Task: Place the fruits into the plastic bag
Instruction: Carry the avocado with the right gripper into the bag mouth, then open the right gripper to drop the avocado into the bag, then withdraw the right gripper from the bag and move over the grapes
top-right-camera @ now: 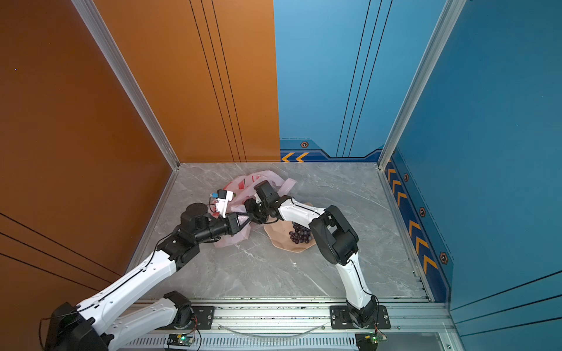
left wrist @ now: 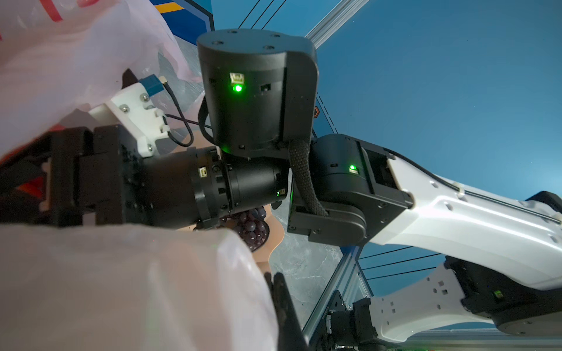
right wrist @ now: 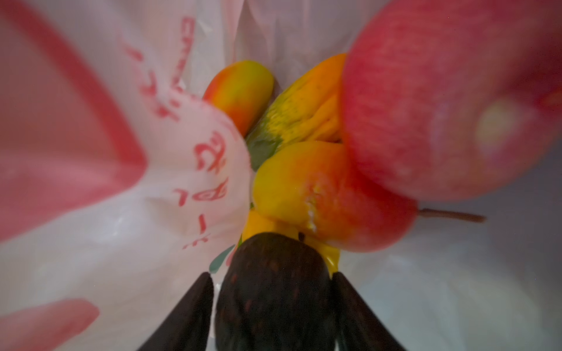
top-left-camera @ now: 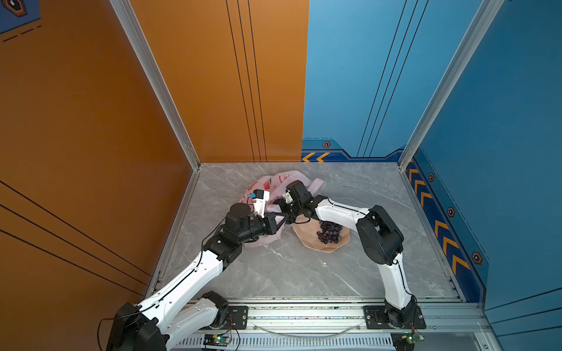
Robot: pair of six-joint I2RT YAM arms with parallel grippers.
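The pale-pink plastic bag (top-left-camera: 273,182) (top-right-camera: 243,182) lies at the back left of the marble table. My left gripper (top-left-camera: 281,217) (left wrist: 277,279) is shut on the bag's rim and holds the mouth up. My right gripper (top-left-camera: 278,204) (right wrist: 270,284) reaches inside the bag. A dark avocado (right wrist: 273,291) sits between its fingers (right wrist: 188,313), with a thin gap showing at one finger. Deeper in the bag lie a red apple (right wrist: 441,97), a red-yellow mango (right wrist: 304,188), a second mango-like fruit (right wrist: 243,88) and a yellow-orange pepper (right wrist: 313,103). A purple grape bunch (top-left-camera: 330,232) (top-right-camera: 299,234) rests in the bowl.
The peach scalloped bowl (top-left-camera: 307,235) (top-right-camera: 278,237) stands just right of the bag, under my right forearm. Orange and blue walls close off the back and both sides. A metal rail (top-left-camera: 304,316) runs along the table's front edge.
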